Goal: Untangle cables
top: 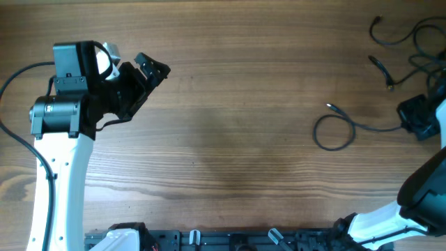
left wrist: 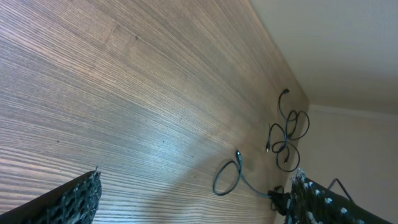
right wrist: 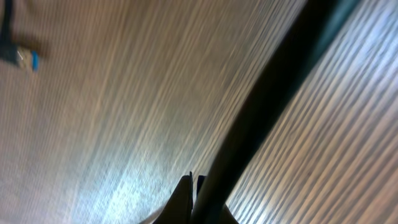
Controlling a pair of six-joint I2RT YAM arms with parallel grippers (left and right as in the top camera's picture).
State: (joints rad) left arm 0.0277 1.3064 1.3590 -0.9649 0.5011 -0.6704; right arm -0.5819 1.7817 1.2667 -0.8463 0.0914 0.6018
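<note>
Your right hand [right wrist: 193,184] is at the right edge of the surface [top: 230,139], fingers [right wrist: 183,194] clenched on a black cable [right wrist: 267,93]. From the hand that cable runs left into a loose loop [top: 331,132], plug end [top: 329,106] lying free. The other cables [top: 411,42] sprawl near the far right corner. Your left hand [top: 152,68] is at far left, well apart from them, released with fingers spread wide.

2 arms [top: 59,160] [top: 418,199], 2 pincers [top: 150,70] [top: 417,118], 3 plugs [top: 331,107] [top: 389,86] [top: 376,22] on cables [top: 369,127].
</note>
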